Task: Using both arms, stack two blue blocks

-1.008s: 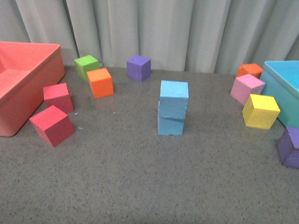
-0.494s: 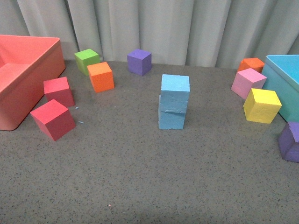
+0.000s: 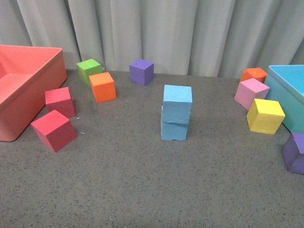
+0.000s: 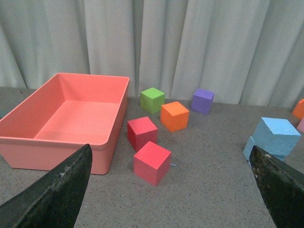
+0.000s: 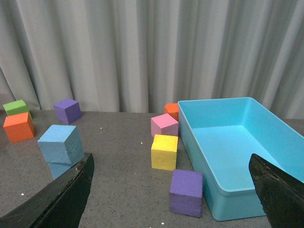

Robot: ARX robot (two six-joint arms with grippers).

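Observation:
The two blue blocks stand stacked in the middle of the table, the upper block (image 3: 177, 100) resting on the lower block (image 3: 174, 129) and turned slightly off square from it. The left wrist view has the stack at its edge, with the upper block (image 4: 276, 137) over the lower one (image 4: 249, 147). My left gripper (image 4: 170, 149) is open and holds nothing, well back from the stack. My right gripper (image 5: 171, 156) is open and empty too, and its view shows the stack (image 5: 61, 142) off to one side. Neither arm shows in the front view.
A coral bin (image 3: 28, 71) stands at the left with two red cubes (image 3: 53, 129) beside it. Green (image 3: 88, 70), orange (image 3: 103, 86) and purple (image 3: 141, 71) cubes sit near the curtain. At the right are a turquoise bin (image 3: 289, 90) and pink (image 3: 251, 92), yellow (image 3: 265, 115) and purple (image 3: 295, 153) cubes.
The front view wobbles slightly between frames. The blue stack and the other cubes keep their places on the table.

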